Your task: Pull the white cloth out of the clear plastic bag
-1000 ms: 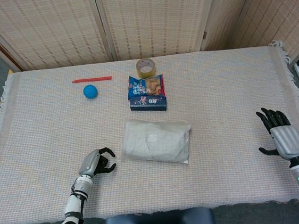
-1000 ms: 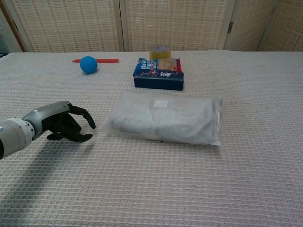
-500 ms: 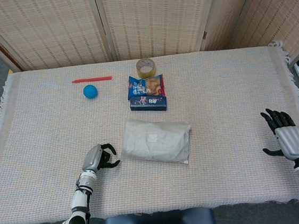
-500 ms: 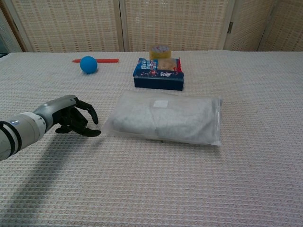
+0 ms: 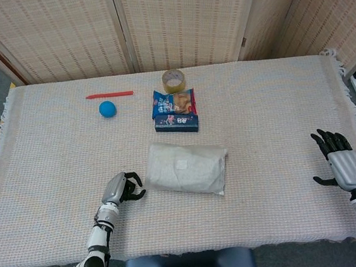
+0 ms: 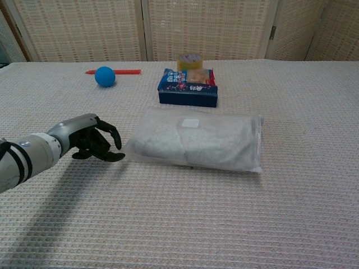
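The clear plastic bag point(image 5: 185, 168) lies flat in the middle of the table with the folded white cloth point(image 6: 196, 137) inside it. My left hand point(image 5: 121, 188) hovers just left of the bag's left end point(image 6: 132, 147), fingers curled and apart, holding nothing; its fingertips point(image 6: 116, 157) stop a little short of the bag. In the chest view this left hand point(image 6: 90, 139) sits low over the tablecloth. My right hand point(image 5: 341, 161) stays far off at the table's right edge, fingers spread, empty. The chest view does not show it.
Behind the bag lies a blue snack box point(image 5: 175, 123), with a roll of tape point(image 5: 174, 80) beyond it. A blue ball point(image 5: 106, 108) and a red pen point(image 5: 109, 95) sit at the back left. The woven tablecloth point(image 5: 272, 117) covers the whole table.
My left hand has moved right, closing in on the bag's left end. My right hand slipped slightly back toward the near right edge, then held still.
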{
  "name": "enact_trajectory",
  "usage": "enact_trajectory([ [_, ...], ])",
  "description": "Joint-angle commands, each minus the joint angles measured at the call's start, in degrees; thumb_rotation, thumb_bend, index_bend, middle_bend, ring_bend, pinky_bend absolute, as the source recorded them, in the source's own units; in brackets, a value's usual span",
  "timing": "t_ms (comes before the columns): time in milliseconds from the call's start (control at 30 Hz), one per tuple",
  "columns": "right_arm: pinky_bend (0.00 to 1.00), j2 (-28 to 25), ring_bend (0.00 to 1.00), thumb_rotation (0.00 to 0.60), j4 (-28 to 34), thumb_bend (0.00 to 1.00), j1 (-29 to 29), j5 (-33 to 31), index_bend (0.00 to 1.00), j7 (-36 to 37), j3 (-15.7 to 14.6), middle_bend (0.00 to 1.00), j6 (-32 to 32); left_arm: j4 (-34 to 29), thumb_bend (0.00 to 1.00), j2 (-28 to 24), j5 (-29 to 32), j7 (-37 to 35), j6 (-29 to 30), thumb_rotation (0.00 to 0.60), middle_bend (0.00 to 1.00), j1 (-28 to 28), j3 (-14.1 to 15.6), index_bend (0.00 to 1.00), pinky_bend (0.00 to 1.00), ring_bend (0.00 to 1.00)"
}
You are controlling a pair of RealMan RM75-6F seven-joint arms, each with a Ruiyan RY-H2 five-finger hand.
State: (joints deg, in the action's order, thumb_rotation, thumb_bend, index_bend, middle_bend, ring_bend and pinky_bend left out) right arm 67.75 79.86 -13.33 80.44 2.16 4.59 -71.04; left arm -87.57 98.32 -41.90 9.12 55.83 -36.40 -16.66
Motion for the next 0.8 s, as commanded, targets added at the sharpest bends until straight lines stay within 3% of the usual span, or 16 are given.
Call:
enact_trajectory([
  [33,0.0,-0.03,0.0,0.6,0.02,0.07,0.01,-0.05,0.0,-0.04,0.01,0.0,-0.04,-0.11,0.27,0.09,0.37,0.19,0.09,0.6,1.0,-0.23,-0.12,0.59,1.0,1.0],
  [200,0.0,-0.09,0.0,0.6,0.01,0.07,-0.06,-0.16,0.0,-0.1,-0.05,0.0,0.18,-0.53,0.17,0.22,0.86,0.58,0.6,0.6,1.0,-0.56,-0.32,0.58,1.0,1.0],
  [333,0.0,-0.18,0.0,0.6,0.04,0.07,-0.07,-0.06,0.0,-0.11,-0.1,0.0,0.13,-0.05,0.16,0.85,1.75,1.14,0.92,0.6,1.0,-1.1,-0.61,0.58,1.0,1.0],
  [567,0.0,-0.32,0.0,0.6,0.07,0.07,0.02,-0.07,0.0,-0.08,0.01,0.0,-0.28,1.51,0.39,2.36,2.74,1.23,0.9,0.6,1.0,-2.02,-1.3,0.62,1.0,1.0],
  [800,0.0,-0.35,0.0,0.6,-0.06,0.07,0.0,-0.2,0.0,-0.29,0.02,0.0,-0.27,1.49,0.53,2.84,2.47,1.04,1.24,0.6,1.0,-2.3,-1.54,0.67,1.0,1.0],
])
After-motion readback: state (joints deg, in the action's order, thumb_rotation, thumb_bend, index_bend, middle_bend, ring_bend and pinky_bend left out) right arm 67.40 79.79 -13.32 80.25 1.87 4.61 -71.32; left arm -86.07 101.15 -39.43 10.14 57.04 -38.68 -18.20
